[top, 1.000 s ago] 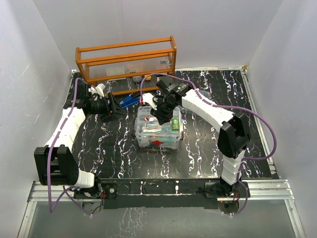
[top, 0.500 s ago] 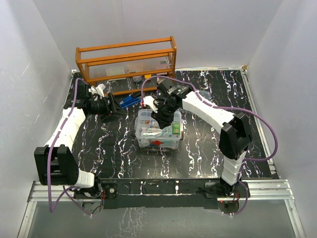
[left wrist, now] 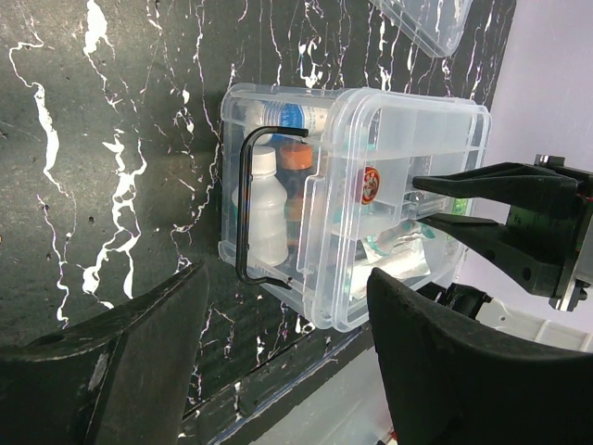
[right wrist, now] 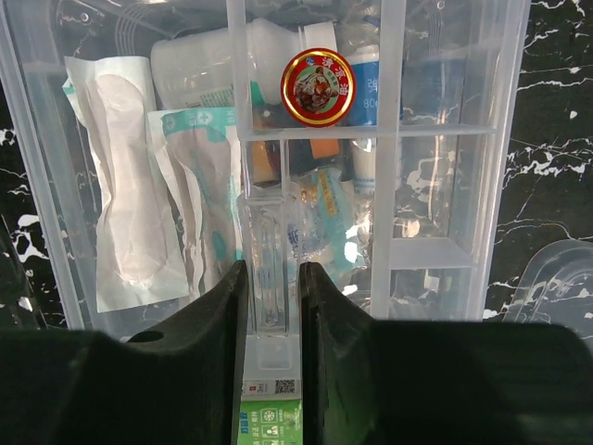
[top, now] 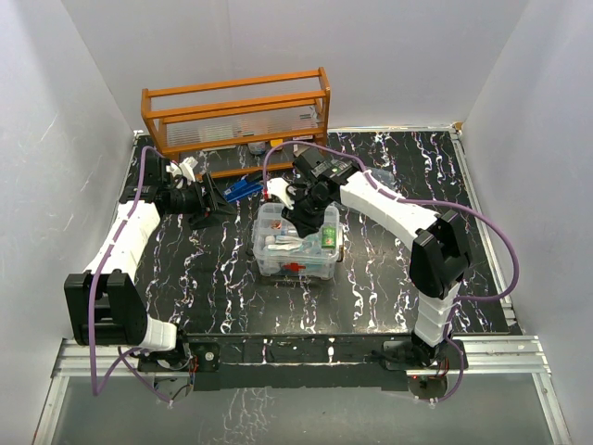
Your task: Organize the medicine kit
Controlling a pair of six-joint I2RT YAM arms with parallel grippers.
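Note:
The medicine kit (top: 295,248), a clear box with a red front latch, stands open mid-table with packets and bottles inside. In the right wrist view its divided tray insert (right wrist: 389,185) holds a round red tin (right wrist: 317,85), with white gauze packets (right wrist: 130,213) to the left. My right gripper (top: 304,219) is over the kit, shut on the handle of its divided tray. My left gripper (top: 215,197) is open and empty, left of the kit. The left wrist view shows the kit (left wrist: 352,213) and its dark handle (left wrist: 243,209) beyond my open left gripper (left wrist: 287,278).
An orange wooden rack (top: 236,116) stands at the back left. A blue item (top: 243,188) lies between the left gripper and the rack. A clear lid-like piece (right wrist: 556,278) lies right of the kit. White walls close in the left, back and right sides.
My right gripper has shifted slightly down over the kit, still holding the clear tray by its handle. The left arm has not moved.

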